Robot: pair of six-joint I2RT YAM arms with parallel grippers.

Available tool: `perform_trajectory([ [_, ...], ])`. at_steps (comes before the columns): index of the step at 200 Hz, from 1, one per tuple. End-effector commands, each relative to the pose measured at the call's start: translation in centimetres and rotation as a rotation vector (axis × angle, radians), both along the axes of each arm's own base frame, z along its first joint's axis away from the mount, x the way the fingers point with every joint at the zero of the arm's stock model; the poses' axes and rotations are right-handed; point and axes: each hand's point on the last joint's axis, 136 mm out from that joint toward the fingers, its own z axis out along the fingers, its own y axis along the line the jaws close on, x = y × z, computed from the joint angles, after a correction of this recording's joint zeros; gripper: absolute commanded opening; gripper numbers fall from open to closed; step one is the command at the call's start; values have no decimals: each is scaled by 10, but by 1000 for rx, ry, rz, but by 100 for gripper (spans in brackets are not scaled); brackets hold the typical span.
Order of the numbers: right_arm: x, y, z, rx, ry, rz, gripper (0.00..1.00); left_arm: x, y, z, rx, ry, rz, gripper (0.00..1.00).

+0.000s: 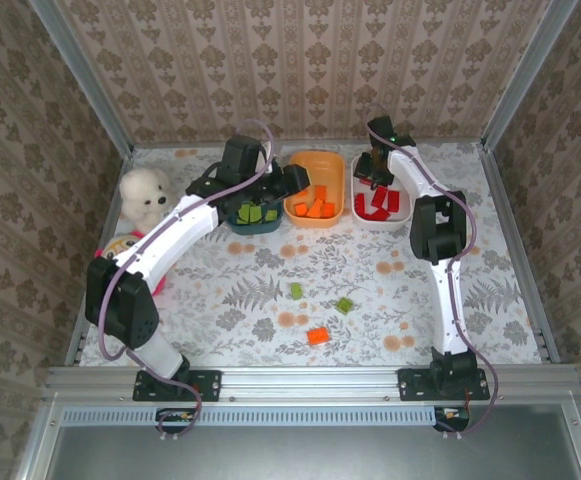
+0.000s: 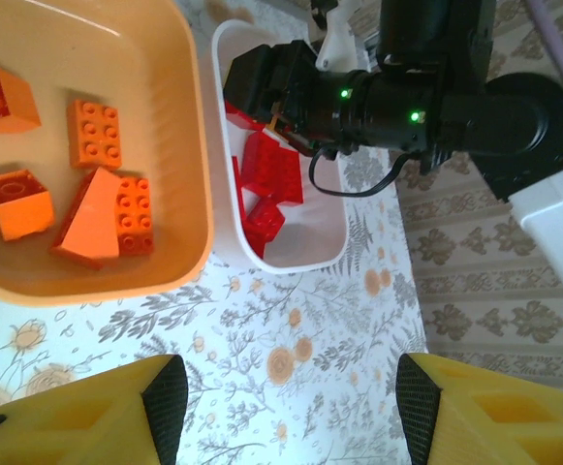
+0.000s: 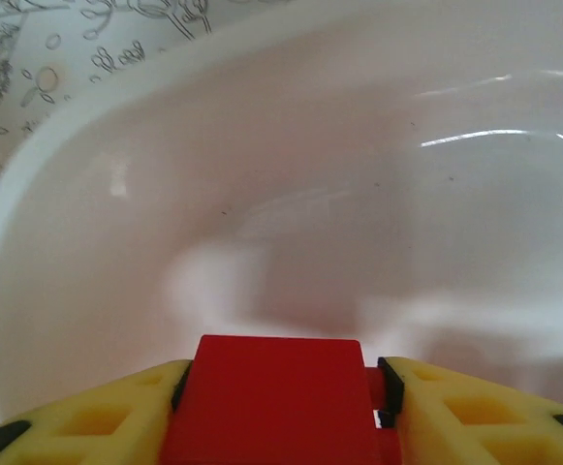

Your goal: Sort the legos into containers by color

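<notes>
Teal, orange and white: from above, a dark teal plastic tub (image 1: 253, 222), an orange plastic tub (image 1: 315, 190) and a white plastic tub (image 1: 380, 212) stand in a row. Nearer the bases, two light green bricks (image 1: 295, 290) and a loose orange brick (image 1: 317, 336) lie on the floral tabletop (image 1: 220, 300).

At the left wrist, the left gripper (image 2: 291, 407) hangs with fingers spread and empty beside the orange tub.

At the right wrist, the right gripper (image 3: 283, 373) pinches a red plastic brick (image 3: 279, 412) inside the white tub.

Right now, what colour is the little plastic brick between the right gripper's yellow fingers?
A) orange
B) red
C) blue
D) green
B: in the right wrist view, a red plastic brick sits between the fingers of the right gripper, just above the white plastic tub.
</notes>
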Motion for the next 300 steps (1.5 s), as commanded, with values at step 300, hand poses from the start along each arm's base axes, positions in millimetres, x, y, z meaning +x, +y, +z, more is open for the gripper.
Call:
perform_trajectory([
  [300,-392,62,281,462,-463,444,81,-206,-100,-226,872,-5,-779,66],
])
